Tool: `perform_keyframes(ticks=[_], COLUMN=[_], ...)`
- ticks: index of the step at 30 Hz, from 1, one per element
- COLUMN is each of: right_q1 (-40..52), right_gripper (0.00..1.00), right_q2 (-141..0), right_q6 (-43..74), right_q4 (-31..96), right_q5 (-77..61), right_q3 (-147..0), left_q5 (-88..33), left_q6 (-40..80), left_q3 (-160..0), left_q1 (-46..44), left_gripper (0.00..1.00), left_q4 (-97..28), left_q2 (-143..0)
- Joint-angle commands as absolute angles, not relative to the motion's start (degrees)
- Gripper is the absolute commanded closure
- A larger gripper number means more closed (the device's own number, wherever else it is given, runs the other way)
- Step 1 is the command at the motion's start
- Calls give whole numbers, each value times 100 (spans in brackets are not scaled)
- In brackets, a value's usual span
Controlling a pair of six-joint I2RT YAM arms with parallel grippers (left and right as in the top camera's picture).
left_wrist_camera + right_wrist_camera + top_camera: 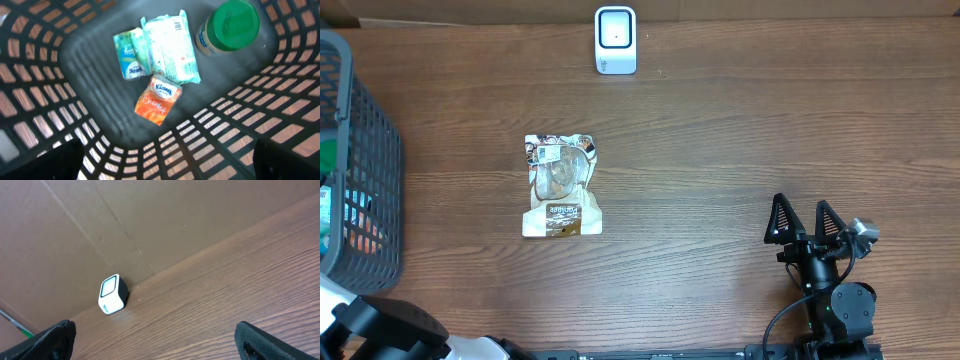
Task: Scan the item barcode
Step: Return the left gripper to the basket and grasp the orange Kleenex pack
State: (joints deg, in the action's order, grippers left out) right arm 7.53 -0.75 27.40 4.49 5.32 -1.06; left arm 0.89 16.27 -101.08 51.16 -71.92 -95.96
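Fingers of the left gripper: spread wide, nothing between them. They hang over the open basket. Straight below the fingers lies the orange Kleenex pack. Beyond it is the wipes pack, with the teal pack against its side. The green-lidded jar is farthest off.

Fingers of the right gripper: spread wide, empty, well above the bare table. The scanner stands well ahead of these fingers and to their left.

The snack pouch lies flat, left of the right fingers, well apart from both grippers and from the scanner.

Status, my judgement: nothing grasped, nothing presented, no scan under way. Grasping an item, finding its barcode and showing it to the scanner all remain.
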Motion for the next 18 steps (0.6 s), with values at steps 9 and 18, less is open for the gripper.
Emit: perform_keyframes(ticks=[9, 18], right_q1=[742, 742], right_gripper=[0, 0], right_q2=[-56, -56], right_q6=[2720, 2720], right_q4=[421, 421], right_q5=[545, 545], right_q3=[-47, -47], left_q5=[-143, -193], left_q6=[1028, 840], left_q3=[-9900, -9876], left_q1=[5146, 5151], left_gripper=[14, 22], left_q4=[-7282, -7207], left_q2=[-10757, -11507])
